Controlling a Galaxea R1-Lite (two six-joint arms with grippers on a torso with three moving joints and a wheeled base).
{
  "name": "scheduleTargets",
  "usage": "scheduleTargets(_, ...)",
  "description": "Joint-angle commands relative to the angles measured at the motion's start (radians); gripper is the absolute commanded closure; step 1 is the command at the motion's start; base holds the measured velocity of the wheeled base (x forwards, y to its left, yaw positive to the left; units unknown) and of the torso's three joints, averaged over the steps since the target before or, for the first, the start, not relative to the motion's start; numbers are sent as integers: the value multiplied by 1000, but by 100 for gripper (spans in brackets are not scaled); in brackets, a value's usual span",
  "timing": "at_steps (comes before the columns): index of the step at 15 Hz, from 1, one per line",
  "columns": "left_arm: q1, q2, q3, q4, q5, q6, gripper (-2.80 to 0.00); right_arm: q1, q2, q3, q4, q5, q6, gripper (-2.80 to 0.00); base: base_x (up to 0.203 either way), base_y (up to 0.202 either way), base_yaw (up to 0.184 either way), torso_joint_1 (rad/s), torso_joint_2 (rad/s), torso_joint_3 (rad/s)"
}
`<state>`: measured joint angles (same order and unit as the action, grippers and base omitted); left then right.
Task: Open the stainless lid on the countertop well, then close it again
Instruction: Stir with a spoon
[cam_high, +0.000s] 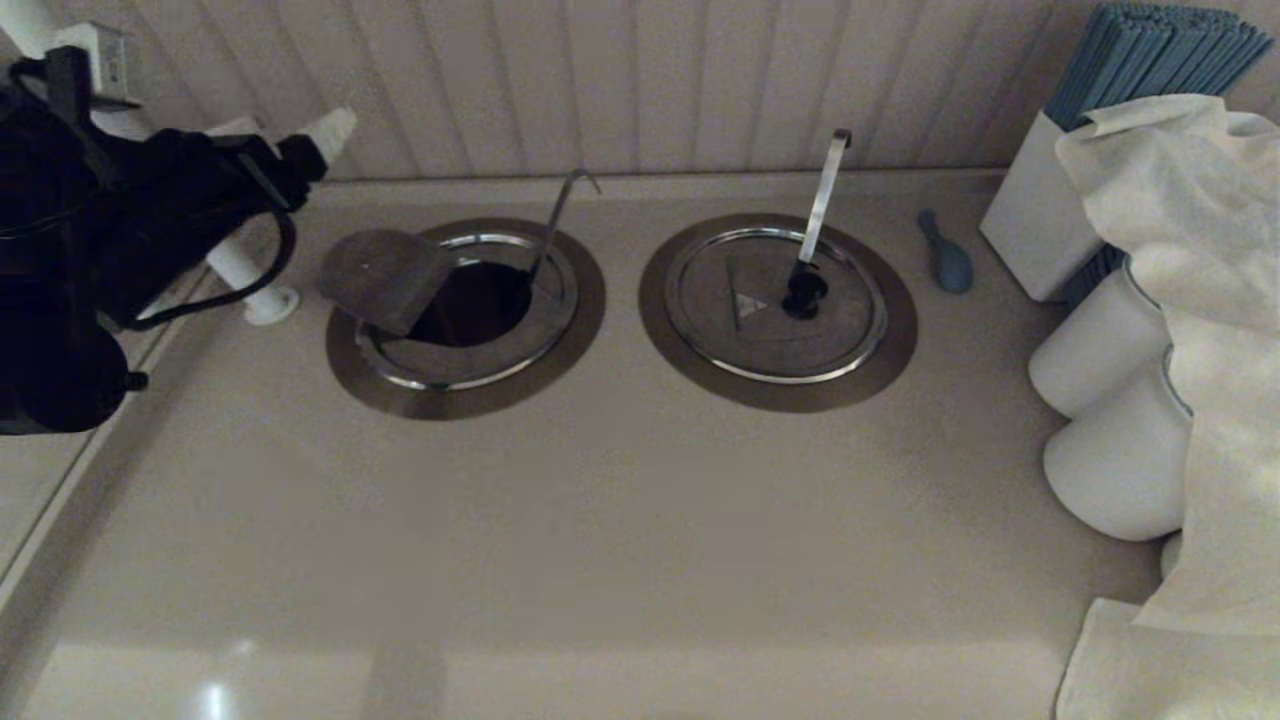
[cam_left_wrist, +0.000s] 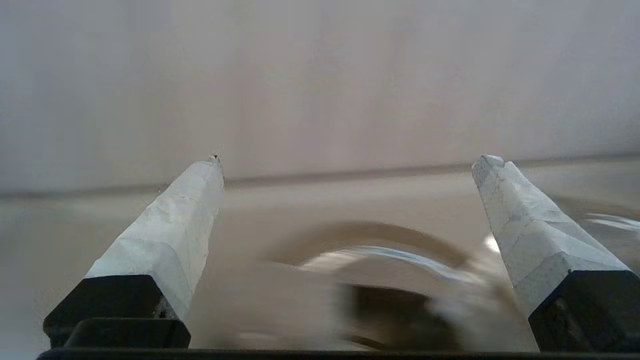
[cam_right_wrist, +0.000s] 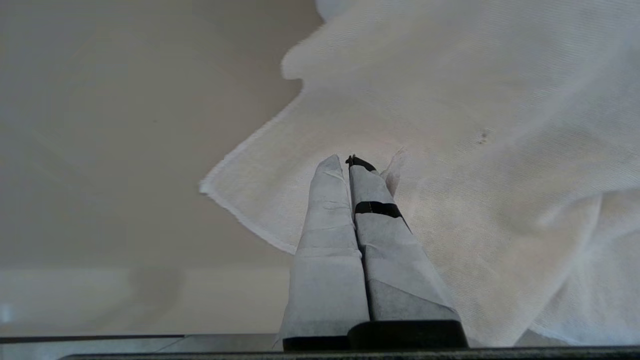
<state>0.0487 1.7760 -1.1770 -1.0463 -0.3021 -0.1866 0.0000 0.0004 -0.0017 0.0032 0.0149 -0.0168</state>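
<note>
The countertop well (cam_high: 470, 303) lies at the left, a dark hole inside its brownish collar (cam_high: 580, 325). The stainless lid's hinged flap (cam_high: 383, 278) is raised and tilts out to the left, while the rest of the lid (cam_high: 450, 362) lies flat. The thin grey hooked handle (cam_high: 558, 215) rises from the opening. My left gripper (cam_high: 290, 215) hangs left of the flap, open and holding nothing. In the left wrist view the gripper (cam_left_wrist: 350, 160) shows wide-spread fingers (cam_left_wrist: 170, 225) above the blurred well (cam_left_wrist: 400, 315). My right gripper (cam_right_wrist: 348, 161) is shut on nothing.
The twin lid (cam_high: 740, 330) lies closed to the right, with its broad bright handle (cam_high: 825, 190). Beyond it are a blue spoon-like object (cam_high: 948, 258), a white box of blue sticks (cam_high: 1035, 215), white cylinders (cam_high: 1100, 355) and the draped white cloth (cam_high: 1200, 300). A panelled wall backs the counter.
</note>
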Motion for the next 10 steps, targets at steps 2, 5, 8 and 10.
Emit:
scheduleTargets(2, -96, 33, 23, -7, -4, -3, -280, 0, 0, 0, 0, 0, 0, 0, 0, 0, 0, 0, 0, 0)
scheduleTargets(5, -151, 51, 37, 0, -6, 31, -280, 0, 0, 0, 0, 0, 0, 0, 0, 0, 0, 0, 0, 0)
scheduleTargets(8, -162, 81, 26, 16, 3, 33, -280, 0, 0, 0, 0, 0, 0, 0, 0, 0, 0, 0, 0, 0)
scheduleTargets(10, -162, 95, 14, 14, 8, 33, -280, 0, 0, 0, 0, 0, 0, 0, 0, 0, 0, 0, 0, 0)
